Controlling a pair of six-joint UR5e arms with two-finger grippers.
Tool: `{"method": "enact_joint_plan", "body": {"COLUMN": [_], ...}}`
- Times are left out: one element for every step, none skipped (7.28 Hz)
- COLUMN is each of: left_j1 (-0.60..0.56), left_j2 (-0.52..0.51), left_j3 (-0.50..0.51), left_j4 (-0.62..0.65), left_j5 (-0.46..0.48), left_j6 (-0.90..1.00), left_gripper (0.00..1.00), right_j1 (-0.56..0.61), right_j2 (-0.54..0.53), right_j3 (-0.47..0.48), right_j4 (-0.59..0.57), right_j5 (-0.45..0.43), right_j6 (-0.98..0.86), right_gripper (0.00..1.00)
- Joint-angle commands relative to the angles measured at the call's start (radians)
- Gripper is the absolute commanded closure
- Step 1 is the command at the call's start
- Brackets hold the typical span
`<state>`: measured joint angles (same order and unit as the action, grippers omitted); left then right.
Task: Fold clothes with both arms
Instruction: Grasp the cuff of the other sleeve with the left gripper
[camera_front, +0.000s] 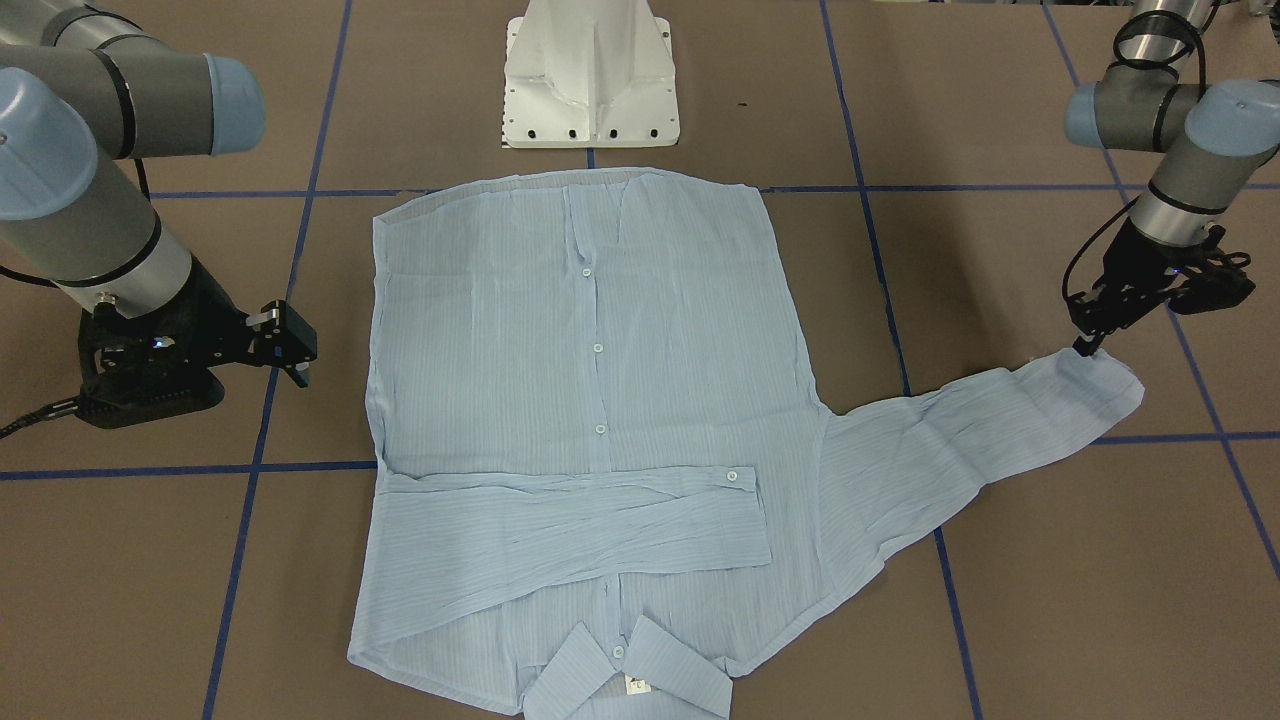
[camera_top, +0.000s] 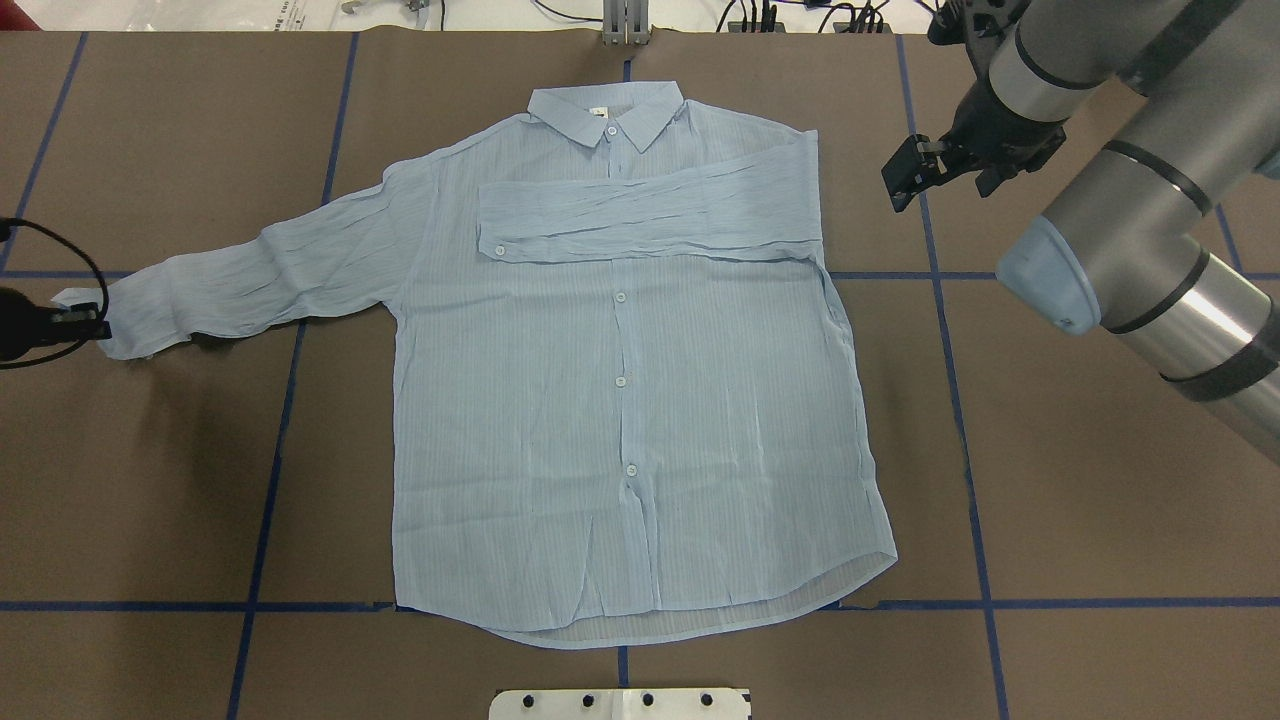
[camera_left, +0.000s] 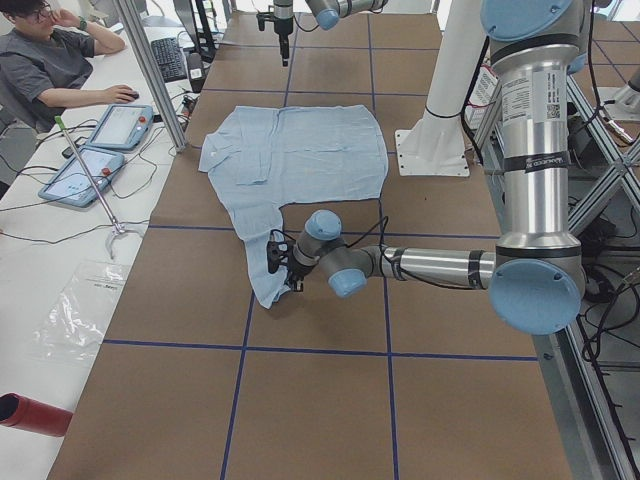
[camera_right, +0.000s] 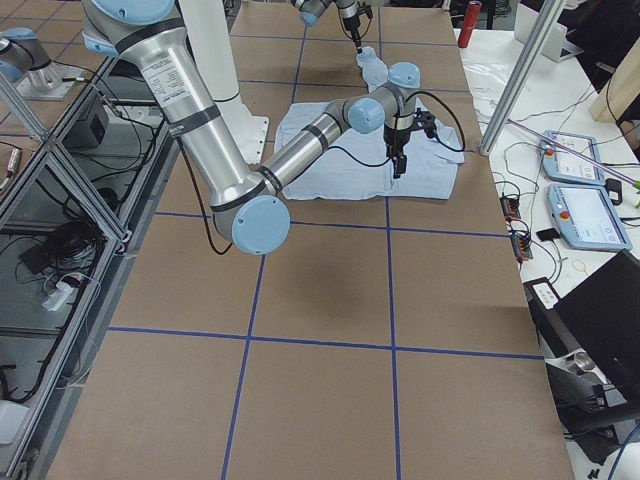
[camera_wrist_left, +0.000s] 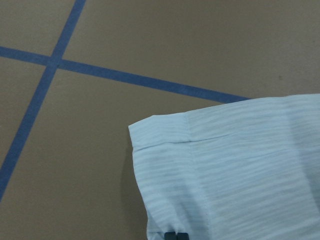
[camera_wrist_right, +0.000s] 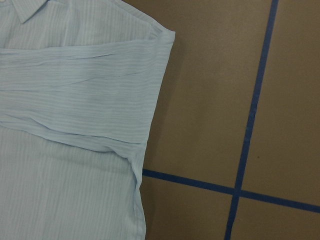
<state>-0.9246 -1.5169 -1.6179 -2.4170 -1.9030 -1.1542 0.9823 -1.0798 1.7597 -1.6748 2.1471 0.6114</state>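
The pale-blue shirt (camera_top: 620, 400) lies flat and buttoned on the brown table, collar (camera_top: 605, 110) at the far side. One sleeve (camera_top: 650, 215) is folded across the chest. The other sleeve (camera_top: 260, 275) lies stretched out to the left. My left gripper (camera_top: 90, 325) is low at that sleeve's end, shut on the cuff (camera_wrist_left: 210, 170); its fingertips (camera_wrist_left: 176, 235) are pressed together on the cloth. It shows at the right of the front view (camera_front: 1085, 345). My right gripper (camera_top: 905, 175) hangs open and empty above bare table beside the folded shoulder (camera_wrist_right: 155, 40).
The white pedestal base (camera_front: 590, 80) stands at the robot's edge of the table, close to the shirt's hem. Blue tape lines (camera_top: 940, 300) grid the table. An operator (camera_left: 50, 70) sits at a side desk with tablets (camera_left: 100, 150).
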Motion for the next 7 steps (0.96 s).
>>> {"method": "enact_joint_plan", "body": {"left_j1": [-0.008, -0.008, -0.004, 0.013, 0.053, 0.084, 0.113], "left_j2": [-0.252, -0.378, -0.493, -0.581, -0.65, -0.763, -0.87], "left_j3": [-0.04, -0.04, -0.033, -0.022, -0.004, 0.057, 0.138], "left_j4": [0.318, 0.466, 0.575, 0.628, 0.634, 0.634, 0.631], "left_j5": [0.007, 0.025, 0.024, 0.019, 0.018, 0.018, 0.016], "left_j6": [-0.01, -0.013, -0.074, -0.166, -0.252, -0.362, -0.445], "left_gripper": [1.0, 1.0, 1.0, 1.0, 1.0, 1.0, 1.0], "right_j1": [0.007, 0.009, 0.009, 0.01, 0.01, 0.01, 0.009], "right_j2": [-0.089, -0.104, -0.124, -0.146, -0.179, -0.204, -0.209], "right_j3": [0.038, 0.047, 0.05, 0.063, 0.087, 0.112, 0.115], "right_j4": [-0.002, -0.002, 0.003, 0.007, 0.012, 0.012, 0.012], "right_j5": [-0.007, -0.007, -0.004, -0.01, -0.01, -0.01, -0.012], "right_j6": [-0.01, -0.01, -0.019, -0.063, -0.071, -0.071, -0.071], "right_gripper": [0.0, 0.0, 0.0, 0.0, 0.0, 0.0, 0.0]}}
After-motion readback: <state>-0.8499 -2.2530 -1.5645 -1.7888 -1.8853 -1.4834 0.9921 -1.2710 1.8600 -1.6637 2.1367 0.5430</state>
